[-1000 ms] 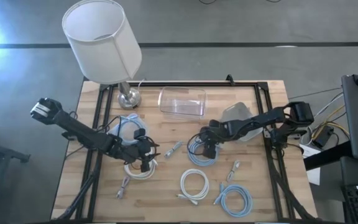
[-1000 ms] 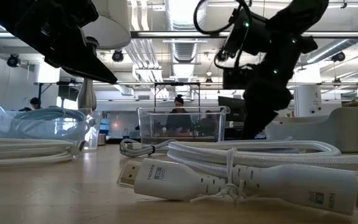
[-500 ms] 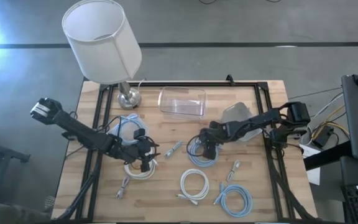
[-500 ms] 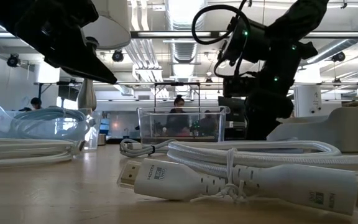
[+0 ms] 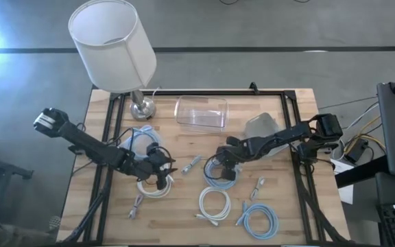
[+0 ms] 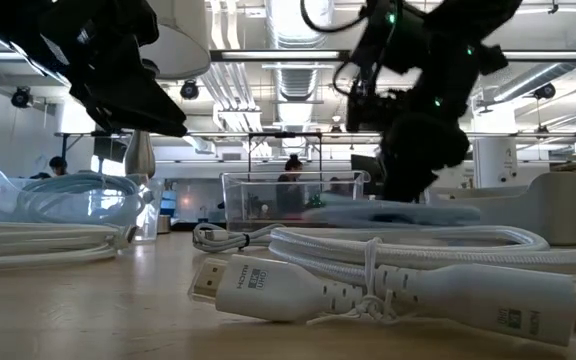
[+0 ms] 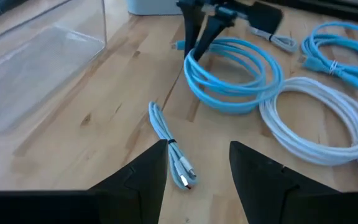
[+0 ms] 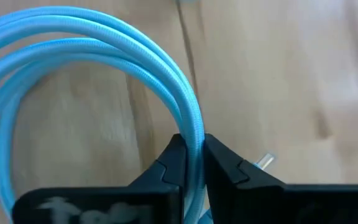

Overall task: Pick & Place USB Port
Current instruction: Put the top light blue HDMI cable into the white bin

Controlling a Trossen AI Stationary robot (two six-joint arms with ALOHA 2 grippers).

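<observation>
1. The right pincer is low over the middle of the wooden tabletop, and its two fingers are clamped tight on a strand of the light blue coiled cable; the right wrist view shows the strand squeezed between them.
2. In the low view the blue coil sits raised a little above the white cable in front, under the dark right arm. Whether the whole coil is off the wood cannot be told.
3. The left pincer hovers left of centre, above a white coiled cable. Its fingers are spread apart and hold nothing.
4. Between the two pincers lies a small light blue bundled USB cable, flat on the wood; the left wrist view shows it just ahead of the parted fingers, its plug end nearest them.
5. A clear plastic bin stands toward the far edge of the tabletop, well apart from the blue coil.
6. A lamp with a white shade stands at the far left corner on a metal base.
7. Nearer the front edge lie another white coil, another light blue coil and a short grey cable.
8. Close to the low camera lies a white HDMI cable tied with a string.
</observation>
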